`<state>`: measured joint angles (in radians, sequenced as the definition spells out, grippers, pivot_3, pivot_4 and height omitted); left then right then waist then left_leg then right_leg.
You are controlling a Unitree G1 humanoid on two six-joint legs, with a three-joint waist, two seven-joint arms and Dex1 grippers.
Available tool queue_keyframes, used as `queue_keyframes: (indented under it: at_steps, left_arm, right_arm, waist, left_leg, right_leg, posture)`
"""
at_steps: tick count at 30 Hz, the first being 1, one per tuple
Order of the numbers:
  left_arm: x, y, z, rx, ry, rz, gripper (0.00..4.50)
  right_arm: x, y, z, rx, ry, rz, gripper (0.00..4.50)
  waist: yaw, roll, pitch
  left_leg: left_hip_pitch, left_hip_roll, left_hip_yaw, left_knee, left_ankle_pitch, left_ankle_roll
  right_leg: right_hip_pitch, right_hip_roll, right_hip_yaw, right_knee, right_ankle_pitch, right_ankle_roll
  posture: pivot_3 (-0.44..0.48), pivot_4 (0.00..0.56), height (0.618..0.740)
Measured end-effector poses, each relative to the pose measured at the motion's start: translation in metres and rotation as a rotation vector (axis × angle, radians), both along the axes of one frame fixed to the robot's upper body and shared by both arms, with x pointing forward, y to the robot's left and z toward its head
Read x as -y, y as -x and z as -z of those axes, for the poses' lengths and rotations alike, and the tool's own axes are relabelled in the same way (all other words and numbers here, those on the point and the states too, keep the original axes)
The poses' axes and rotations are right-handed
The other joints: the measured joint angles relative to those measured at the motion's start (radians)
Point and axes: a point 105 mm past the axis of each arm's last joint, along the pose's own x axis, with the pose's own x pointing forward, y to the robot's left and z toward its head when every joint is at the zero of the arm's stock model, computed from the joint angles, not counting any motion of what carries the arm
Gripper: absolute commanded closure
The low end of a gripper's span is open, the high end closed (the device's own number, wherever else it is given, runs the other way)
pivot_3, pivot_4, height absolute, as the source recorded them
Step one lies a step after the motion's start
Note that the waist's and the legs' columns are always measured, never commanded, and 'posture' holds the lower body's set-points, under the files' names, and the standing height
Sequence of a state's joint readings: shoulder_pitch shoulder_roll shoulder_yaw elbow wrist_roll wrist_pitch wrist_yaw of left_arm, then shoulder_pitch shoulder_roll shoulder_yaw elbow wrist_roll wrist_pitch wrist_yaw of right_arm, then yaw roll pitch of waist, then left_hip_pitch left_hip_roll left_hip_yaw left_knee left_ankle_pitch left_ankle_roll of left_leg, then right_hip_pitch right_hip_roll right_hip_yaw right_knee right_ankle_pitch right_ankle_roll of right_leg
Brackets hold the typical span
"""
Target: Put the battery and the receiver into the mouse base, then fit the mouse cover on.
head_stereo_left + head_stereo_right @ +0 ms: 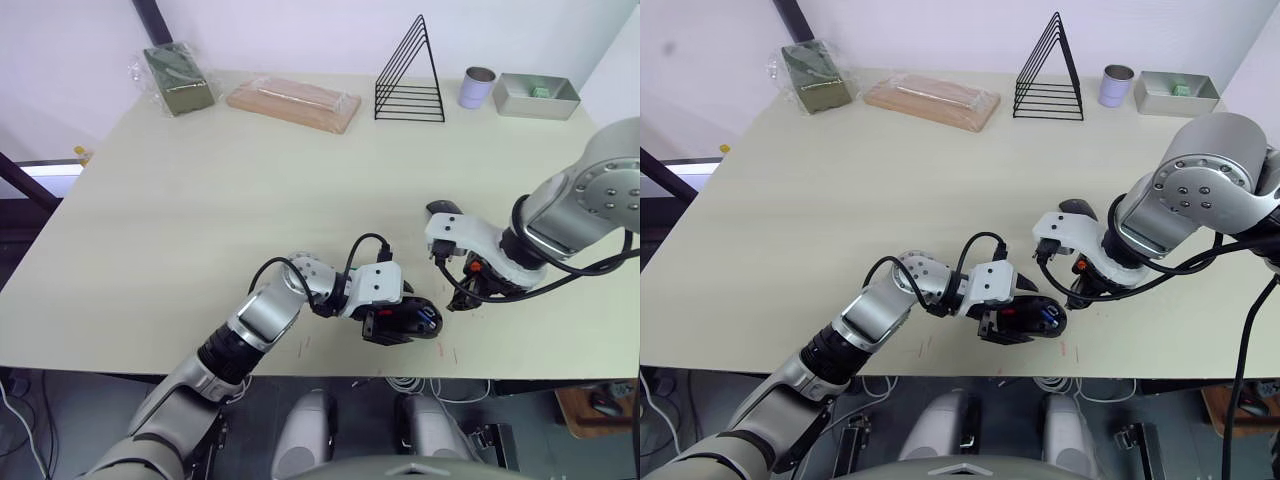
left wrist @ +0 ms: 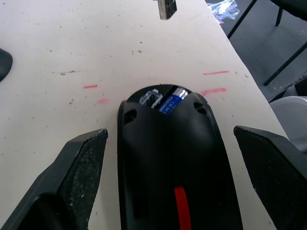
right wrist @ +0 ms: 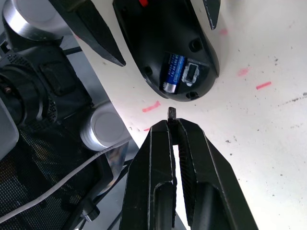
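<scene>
Left gripper [image 2: 168,182], jaws apart, brackets the base [image 2: 168,158] with the battery [image 3: 172,73] seated. Right gripper [image 3: 173,125], jaws clamped on the receiver [image 3: 171,113], nears the slot; slight misalignment could jam or drop it.

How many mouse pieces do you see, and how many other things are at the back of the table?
Mouse pieces: 4 (mouse base, battery, receiver, mouse cover)
Wrapped packs: 2 (green pack, wooden block)
Wire rack: 1
Cup: 1
Metal tray: 1
Total: 9
</scene>
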<state>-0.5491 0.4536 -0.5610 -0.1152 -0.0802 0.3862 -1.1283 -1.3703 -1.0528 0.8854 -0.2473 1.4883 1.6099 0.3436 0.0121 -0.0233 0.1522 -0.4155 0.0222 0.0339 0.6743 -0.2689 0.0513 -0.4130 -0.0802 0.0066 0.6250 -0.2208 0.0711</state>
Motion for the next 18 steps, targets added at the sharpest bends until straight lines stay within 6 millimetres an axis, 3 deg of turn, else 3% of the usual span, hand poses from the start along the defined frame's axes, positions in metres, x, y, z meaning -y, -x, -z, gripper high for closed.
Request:
queue_keyframes:
  at_steps: [11, 14, 15, 18]
  left_arm:
    - [0.0077, 0.0007, 0.0056, 0.033, -0.022, -0.006, 0.01]
    - [0.0086, 0.0013, 0.0066, 0.033, -0.023, -0.006, 1.36]
    - [0.0086, 0.0011, 0.0065, 0.034, -0.022, -0.008, 1.57]
    - [0.0088, 0.0014, 0.0062, 0.034, -0.021, -0.007, 1.60]
  right_arm:
    - [0.0002, 0.0014, 0.0048, -0.005, -0.018, 0.021, 4.50]
    - [0.0006, 0.0021, 0.0067, -0.011, -0.017, 0.025, 4.50]
    - [0.0006, 0.0021, 0.0069, -0.011, -0.017, 0.026, 4.50]
    - [0.0002, 0.0019, 0.0072, -0.009, -0.019, 0.030, 4.50]
  waist:
    - [0.001, 0.000, 0.000]
    - [0.001, 0.000, 0.000]
    - [0.001, 0.000, 0.000]
    - [0.001, 0.000, 0.000]
  left_leg:
    - [0.000, 0.000, 0.000, 0.000, 0.000, 0.000]
    - [0.000, 0.000, 0.000, 0.000, 0.000, 0.000]
    - [0.000, 0.000, 0.000, 0.000, 0.000, 0.000]
    - [0.000, 0.000, 0.000, 0.000, 0.000, 0.000]
  right_leg:
    - [0.000, 0.000, 0.000, 0.000, 0.000, 0.000]
    - [0.000, 0.000, 0.000, 0.000, 0.000, 0.000]
    - [0.000, 0.000, 0.000, 0.000, 0.000, 0.000]
    - [0.000, 0.000, 0.000, 0.000, 0.000, 0.000]
  posture:
    - [0.000, 0.150, 0.740]
    - [0.000, 0.150, 0.740]
    - [0.000, 0.150, 0.740]
    - [0.000, 0.150, 0.740]
